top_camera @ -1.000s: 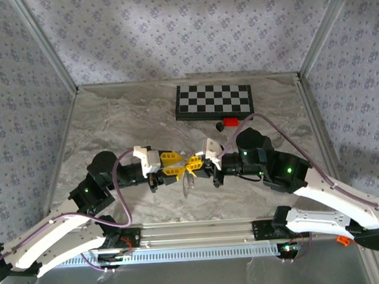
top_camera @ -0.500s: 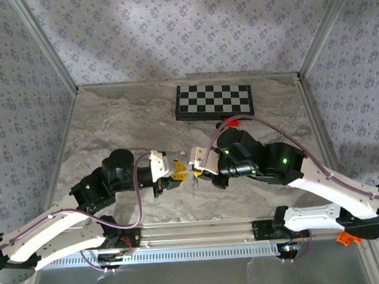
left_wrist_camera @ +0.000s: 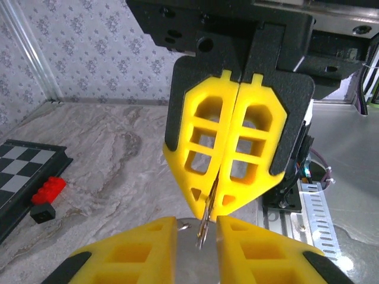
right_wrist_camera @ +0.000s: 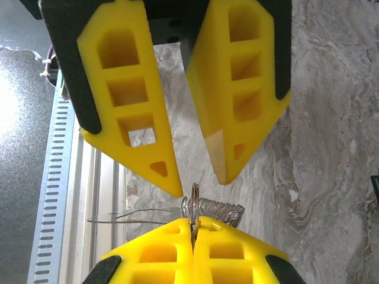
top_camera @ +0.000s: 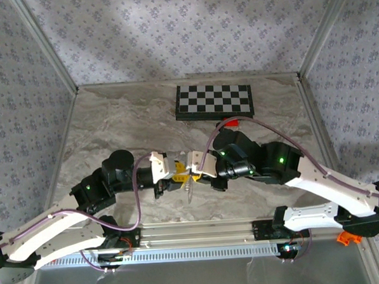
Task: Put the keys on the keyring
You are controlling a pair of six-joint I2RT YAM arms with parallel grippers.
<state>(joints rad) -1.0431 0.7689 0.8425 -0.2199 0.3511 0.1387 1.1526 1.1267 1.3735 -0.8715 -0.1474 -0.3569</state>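
Keyring [right_wrist_camera: 210, 208]: one chain, pinched by right fingers [right_wrist_camera: 160, 260], left fingers [right_wrist_camera: 133, 89] apart.

Marbled table [top_camera: 112, 120]: checkerboard [top_camera: 214, 100] at far edge; red block [left_wrist_camera: 47, 190], black block [left_wrist_camera: 42, 212] beside.

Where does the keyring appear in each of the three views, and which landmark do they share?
Top external: keyring at lower centre, hanging under the right gripper.
Left wrist: keyring at bottom centre, a thin metal edge.
Right wrist: keyring at bottom centre, a silvery coil.
Shared landmark: the right gripper, yellow fingers shut on the keyring.
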